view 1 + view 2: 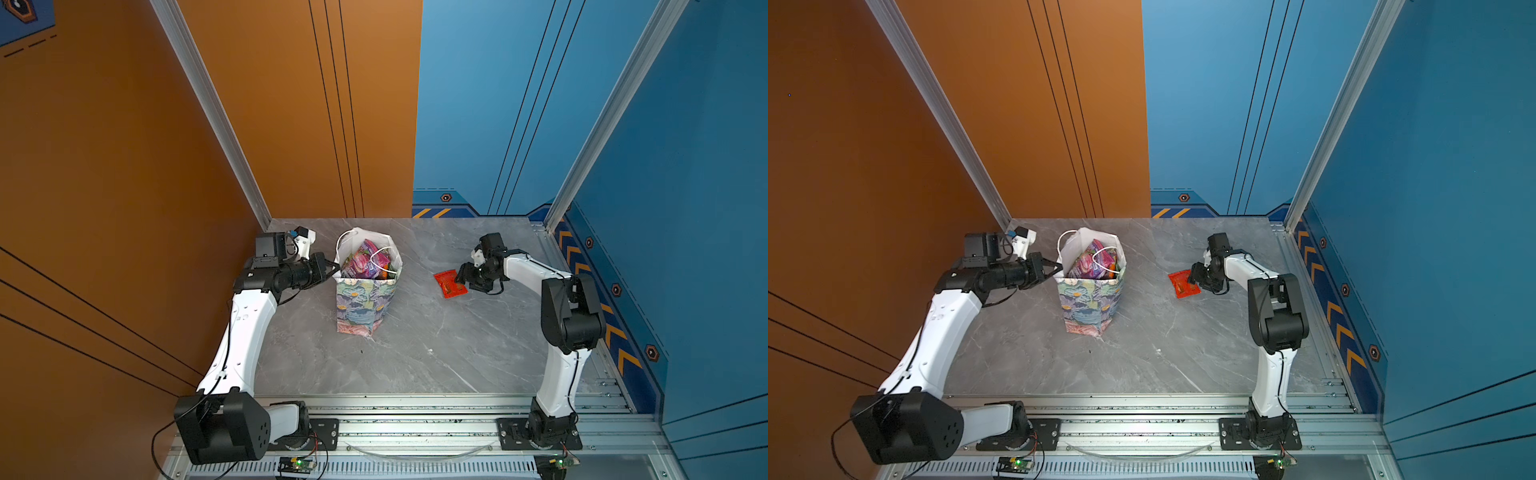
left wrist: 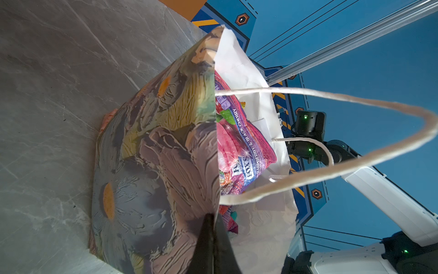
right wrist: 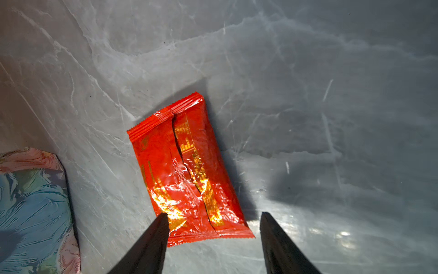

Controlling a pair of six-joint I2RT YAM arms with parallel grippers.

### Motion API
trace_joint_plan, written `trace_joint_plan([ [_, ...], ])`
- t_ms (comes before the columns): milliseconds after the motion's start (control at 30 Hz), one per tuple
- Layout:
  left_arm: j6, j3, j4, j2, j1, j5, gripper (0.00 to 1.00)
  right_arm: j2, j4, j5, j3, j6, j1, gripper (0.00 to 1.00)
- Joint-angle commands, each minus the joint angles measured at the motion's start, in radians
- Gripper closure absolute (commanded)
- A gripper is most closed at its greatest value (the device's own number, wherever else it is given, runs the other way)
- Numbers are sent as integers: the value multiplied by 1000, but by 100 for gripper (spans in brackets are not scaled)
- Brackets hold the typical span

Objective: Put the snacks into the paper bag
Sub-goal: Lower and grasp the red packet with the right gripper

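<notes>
Standing upright left of centre on the grey marbled counter (image 1: 415, 353): the paper bag (image 1: 361, 303), flower print outside, white inside. Snacks fill it near to the mouth; a purple FOX'S packet (image 2: 241, 147) lies on top of the pile, and a white cord handle (image 1: 380, 259) droops across it. The left fingers (image 2: 208, 237) are pressed together on the bag's left rim, the paper pinched between them. One red packet (image 1: 446, 282) lies flat on the counter to the right of the bag, well apart from it, seam side up in the right wrist view. The right fingers (image 3: 151, 242) reach in from the right, spread wide and holding nothing: one tip over the packet's corner, the other over bare counter just beside its edge. Cannot tell whether either tip touches.
</notes>
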Motion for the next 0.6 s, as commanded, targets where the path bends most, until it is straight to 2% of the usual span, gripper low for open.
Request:
trace_joint_plan([
  [0,-3,2,6,-3,10,16,100,20,-17,-23,33,-15,19,37],
  [233,-5,2,5,0,10,15,100,74,-5,-26,48,4,58,39],
  [500,-3,3,4,0,12,14,100,109,18,-7,46,33,93,61],
  [567,-4,4,4,3,12,15,100,101,25,1,43,36,103,70],
])
